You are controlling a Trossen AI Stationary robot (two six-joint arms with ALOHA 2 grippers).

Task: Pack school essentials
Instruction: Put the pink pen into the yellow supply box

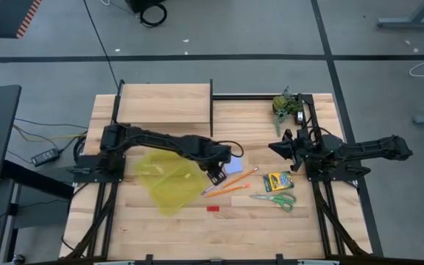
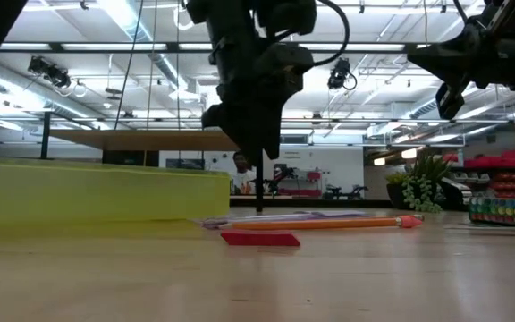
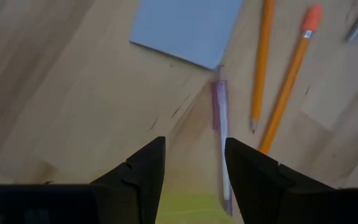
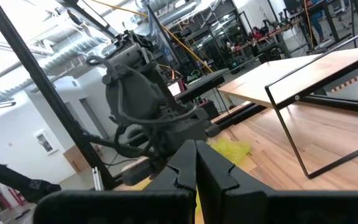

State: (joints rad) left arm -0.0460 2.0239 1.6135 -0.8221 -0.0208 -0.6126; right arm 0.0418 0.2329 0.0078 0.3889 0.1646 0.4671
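— Pencils first; where do they lie against the left gripper [image 1: 216, 175]?

— Just off its tips; two orange pencils [image 3: 284, 93] lie side by side on the table [image 1: 168, 228], and a thin purple pen [image 3: 221, 124] runs under the gap toward one finger [image 3: 253, 180]; the pale blue note pad [image 3: 188, 28] sits just beyond, past the pen's far end.

— And the fingers themselves?

— Parted, roughly halfway; nothing between them, nothing touched as far as I can see; the low view shows the tips hanging a little above the wood.

— The rest?

— Yellow box [image 1: 169, 178] right beside that gripper, on the arm's side; red eraser [image 1: 213, 208] nearer the front edge; crayon box [image 1: 274, 181] and green-handled scissors [image 1: 277, 199] well off to the right.

— Right gripper [image 1: 277, 147]?

— Raised by the leafy clump [image 1: 285, 104]; fingers pressed together, holding nothing.
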